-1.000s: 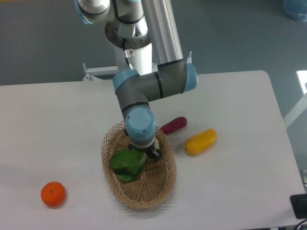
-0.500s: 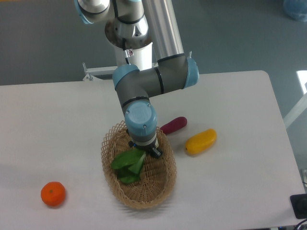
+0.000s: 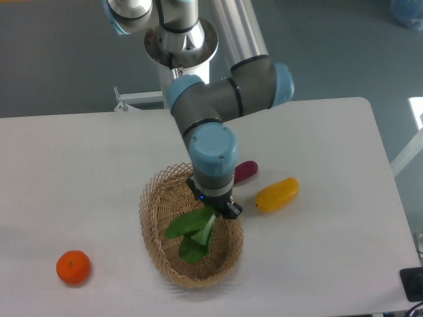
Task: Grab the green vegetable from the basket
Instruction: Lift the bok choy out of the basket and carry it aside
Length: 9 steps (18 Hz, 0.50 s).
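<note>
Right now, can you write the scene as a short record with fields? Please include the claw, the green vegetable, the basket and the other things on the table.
claw: low over the basket, mostly hidden under the wrist, closed on the green vegetable's upper end
green vegetable: leaves hang down from the claw, above the basket's inside
basket: oval wicker, on the white table
purple-red vegetable: on the table, partly hidden behind the arm, outside the basket
yellow vegetable: on the table, right of the basket
orange fruit: on the table, left of the basket
</note>
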Tool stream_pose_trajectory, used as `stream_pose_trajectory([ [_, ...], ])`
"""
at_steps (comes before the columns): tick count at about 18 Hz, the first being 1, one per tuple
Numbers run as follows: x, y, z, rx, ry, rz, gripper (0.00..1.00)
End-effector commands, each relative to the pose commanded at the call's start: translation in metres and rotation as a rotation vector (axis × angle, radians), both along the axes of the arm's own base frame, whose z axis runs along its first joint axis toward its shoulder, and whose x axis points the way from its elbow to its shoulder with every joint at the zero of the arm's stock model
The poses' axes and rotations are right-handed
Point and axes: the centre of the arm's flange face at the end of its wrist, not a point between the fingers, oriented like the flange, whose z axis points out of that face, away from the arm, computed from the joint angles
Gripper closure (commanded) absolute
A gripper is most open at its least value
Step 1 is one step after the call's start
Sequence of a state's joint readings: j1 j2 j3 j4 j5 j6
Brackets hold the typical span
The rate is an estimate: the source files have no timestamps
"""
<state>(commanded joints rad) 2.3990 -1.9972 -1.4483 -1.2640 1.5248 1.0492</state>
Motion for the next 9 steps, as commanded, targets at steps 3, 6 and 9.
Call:
stream_pose_trajectory([
  [3, -0.032, -0.014, 0.016, 0.023, 0.024, 0.037, 1.0],
  [6, -0.06, -0.028, 0.032, 0.041, 0.048, 0.051, 1.0],
  [9, -0.091, -0.048, 0.038, 0.042, 0.059, 0.006, 1.0],
])
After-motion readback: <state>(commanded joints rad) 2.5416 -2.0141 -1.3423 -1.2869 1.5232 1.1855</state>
